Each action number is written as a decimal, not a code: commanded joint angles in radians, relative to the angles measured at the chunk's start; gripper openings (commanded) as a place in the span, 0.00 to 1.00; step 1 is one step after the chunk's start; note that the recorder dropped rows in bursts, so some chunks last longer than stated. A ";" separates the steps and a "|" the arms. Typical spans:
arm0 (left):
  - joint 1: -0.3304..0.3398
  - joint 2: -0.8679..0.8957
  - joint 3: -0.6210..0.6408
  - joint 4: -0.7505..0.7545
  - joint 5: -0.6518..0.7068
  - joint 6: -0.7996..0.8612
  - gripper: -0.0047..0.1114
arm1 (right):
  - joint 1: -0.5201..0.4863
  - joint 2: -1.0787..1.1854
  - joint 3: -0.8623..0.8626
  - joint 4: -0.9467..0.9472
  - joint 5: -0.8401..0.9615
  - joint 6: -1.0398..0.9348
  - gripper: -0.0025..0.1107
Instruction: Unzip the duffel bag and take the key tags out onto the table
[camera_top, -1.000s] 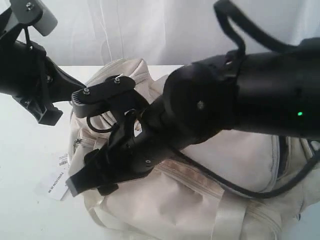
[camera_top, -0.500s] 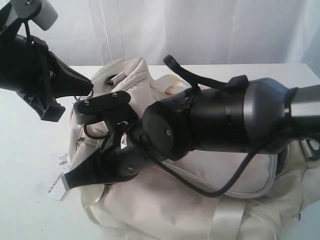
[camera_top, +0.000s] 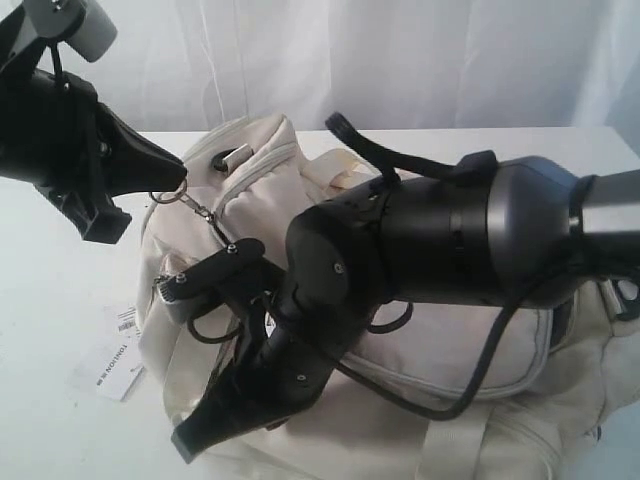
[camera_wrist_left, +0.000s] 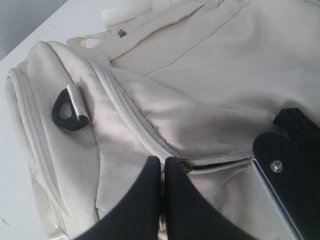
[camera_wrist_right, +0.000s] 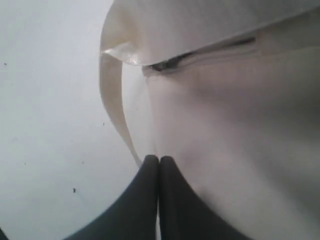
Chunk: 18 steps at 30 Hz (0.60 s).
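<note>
Plainly, the cream duffel bag lies on the white counter, filling its middle and running toward the right side, with bare surface off its left end. The left pincer hangs over that left end, its fingers pressed together on a metal pull whose ring and clasp run from its tip down to the bag. In the left wrist view the same pincer sits right at the end of the zipper, which shows a thin dark gap. The right pincer reaches across to the bag's near left side, low by the counter; its fingers are pressed fully together at the bag's bottom edge, beside a pale strap, with nothing visible between them. A white paper label lies flat on the counter just beside the bag.
</note>
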 joint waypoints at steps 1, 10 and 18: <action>0.003 -0.006 -0.005 -0.028 0.001 0.003 0.04 | 0.003 -0.002 0.003 0.057 -0.144 0.002 0.03; 0.003 -0.006 -0.005 -0.028 0.001 0.005 0.04 | 0.003 -0.002 0.003 0.143 -0.352 0.002 0.39; 0.003 -0.006 -0.005 -0.028 0.007 0.006 0.04 | 0.003 0.002 0.003 0.141 -0.457 0.066 0.74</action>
